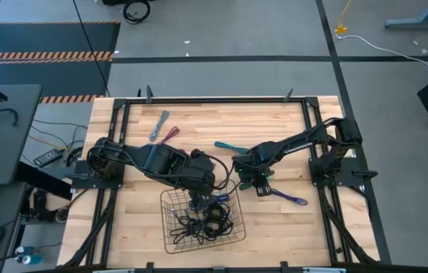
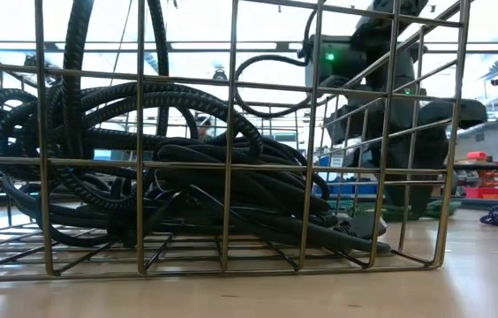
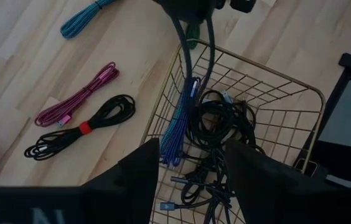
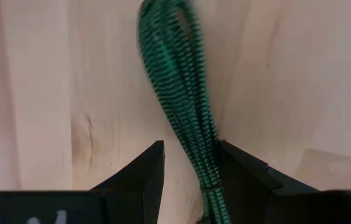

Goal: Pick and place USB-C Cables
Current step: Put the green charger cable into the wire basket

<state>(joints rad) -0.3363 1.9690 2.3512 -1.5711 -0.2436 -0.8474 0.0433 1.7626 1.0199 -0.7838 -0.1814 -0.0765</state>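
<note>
The wire basket [image 1: 170,241] stands near the table's near edge, with several black cables [image 2: 187,185] piled in it. My left gripper [image 3: 191,171] hovers open above its far rim. A blue cable [image 3: 177,124] lies inside against the basket wall, below the fingers. My right gripper [image 4: 191,168] is open and low over the table, right of the basket, with its fingers on either side of a green cable [image 4: 185,81] lying on the wood. Teal [image 3: 85,15], magenta [image 3: 79,93] and red-tied black [image 3: 79,127] cables lie on the table. My right gripper comes down from above over the green cable's end [image 4: 205,165], fingers across the bundle, which lies flat on the table. The bundle runs close along the inner side of one finger [image 4: 238,171]; I cannot tell whether they touch.
A grey cable [image 1: 158,125] and a magenta one [image 1: 171,135] lie toward the far left of the table. A teal cable [image 1: 228,145] lies mid-table and a purple one [image 1: 290,199] right of my right gripper. Black frame rails [image 1: 214,100] border the table.
</note>
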